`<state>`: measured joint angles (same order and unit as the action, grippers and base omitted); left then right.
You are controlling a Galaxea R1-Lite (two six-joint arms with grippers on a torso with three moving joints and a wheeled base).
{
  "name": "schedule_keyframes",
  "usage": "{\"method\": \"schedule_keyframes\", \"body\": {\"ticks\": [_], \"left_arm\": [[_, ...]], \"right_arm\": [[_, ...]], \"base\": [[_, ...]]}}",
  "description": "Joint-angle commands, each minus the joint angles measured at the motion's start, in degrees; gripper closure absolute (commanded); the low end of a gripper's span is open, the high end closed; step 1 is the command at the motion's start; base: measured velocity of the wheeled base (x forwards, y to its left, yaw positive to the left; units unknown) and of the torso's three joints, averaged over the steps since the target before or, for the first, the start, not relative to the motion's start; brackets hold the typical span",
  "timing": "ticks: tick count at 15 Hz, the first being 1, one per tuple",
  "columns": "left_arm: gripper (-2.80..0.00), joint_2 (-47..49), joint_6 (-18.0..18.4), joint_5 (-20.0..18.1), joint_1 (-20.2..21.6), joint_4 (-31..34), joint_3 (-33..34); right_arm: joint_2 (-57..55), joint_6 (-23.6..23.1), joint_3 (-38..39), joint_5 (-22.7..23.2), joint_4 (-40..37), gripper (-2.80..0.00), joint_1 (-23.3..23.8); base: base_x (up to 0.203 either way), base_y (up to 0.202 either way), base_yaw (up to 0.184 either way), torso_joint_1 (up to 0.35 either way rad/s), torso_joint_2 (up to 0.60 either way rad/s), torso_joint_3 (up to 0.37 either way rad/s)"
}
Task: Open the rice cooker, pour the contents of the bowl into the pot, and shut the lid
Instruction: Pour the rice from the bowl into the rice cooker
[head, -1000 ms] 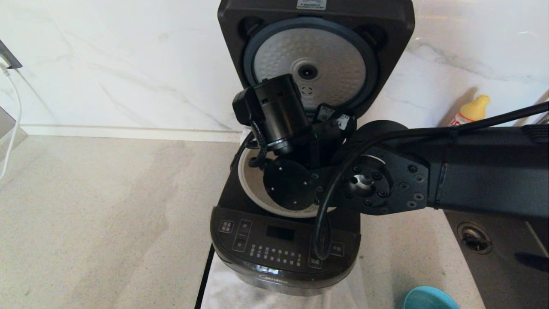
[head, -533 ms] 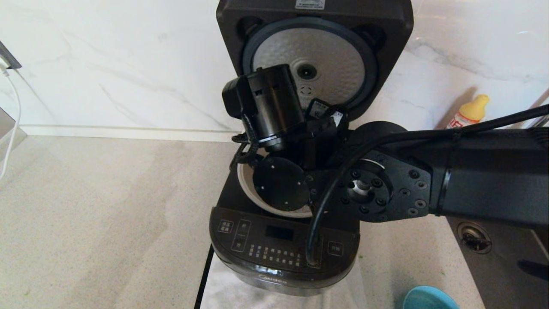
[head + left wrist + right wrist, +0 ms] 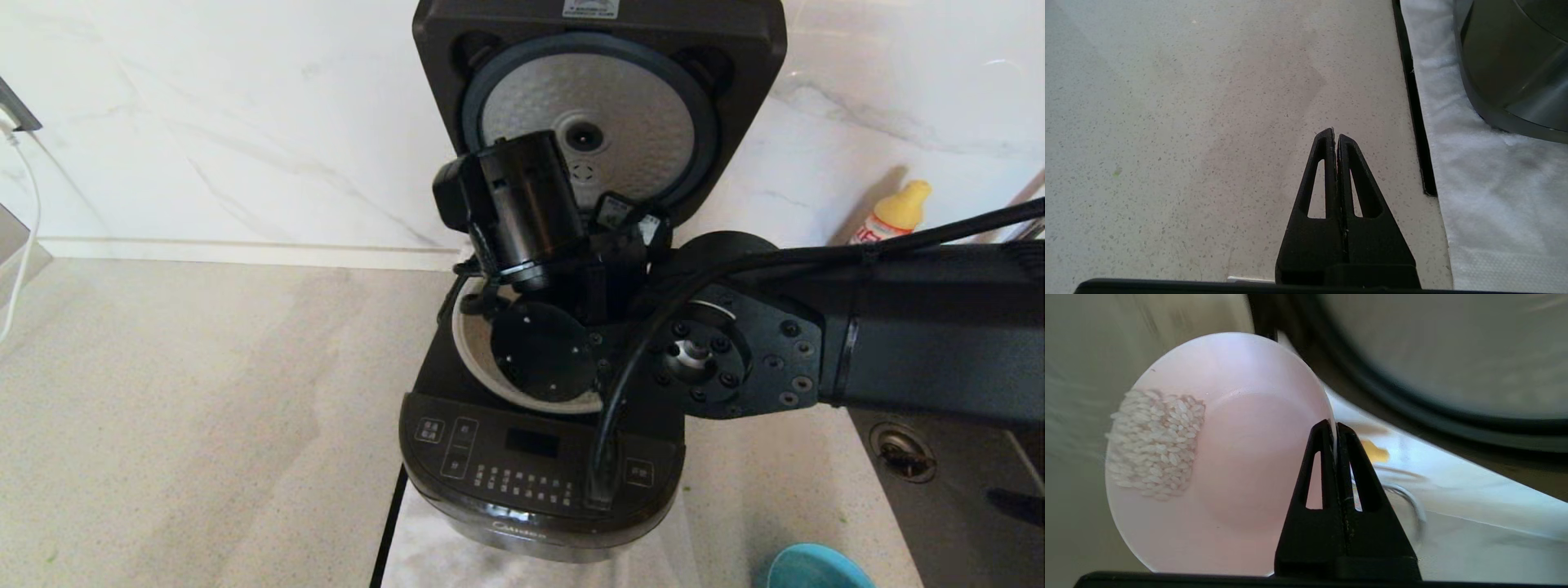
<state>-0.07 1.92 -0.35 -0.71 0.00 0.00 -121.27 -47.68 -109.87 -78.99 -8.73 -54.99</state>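
Speckled countertop (image 3: 188,425): white cloth (image 3: 1486,171) under rice cooker (image 3: 539,457), teal bowl (image 3: 816,567), yellow bottle (image 3: 894,211)

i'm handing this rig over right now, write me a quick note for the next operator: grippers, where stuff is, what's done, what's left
Right gripper: shut on the rim of the pink bowl, held tipped above the pot; a patch of rice lies at the bowl's far edge.
Left gripper: shut, empty, parked over the countertop beside the rice cooker.
The lid stands open, upright at the back.
Done: cooker opened, bowl brought over the pot and tipped.
Left: get the remaining rice out, put the bowl away, close the lid.
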Motion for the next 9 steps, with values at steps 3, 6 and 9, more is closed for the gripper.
{"method": "schedule_keyframes", "body": {"ticks": [3,6,9], "left_arm": [[0.00,0.07,0.02,0.00,0.00,0.00,0.09],[0.00,0.07,0.02,0.00,0.00,-0.04,0.09],[0.00,0.07,0.02,0.00,0.00,-0.07,0.09]], "right_arm": [[-0.36,-0.11,-1.40,0.93,2.89,0.00,-0.58],[0.20,-0.35,-0.45,1.08,0.20,0.00,-0.78],[0.51,0.11,-0.78,-0.64,-2.08,0.00,-0.37]], "base": [[0.000,0.000,0.000,0.000,0.00,0.000],[0.000,0.000,0.000,0.000,0.00,0.000],[0.000,0.000,0.000,0.000,0.00,0.000]]}}
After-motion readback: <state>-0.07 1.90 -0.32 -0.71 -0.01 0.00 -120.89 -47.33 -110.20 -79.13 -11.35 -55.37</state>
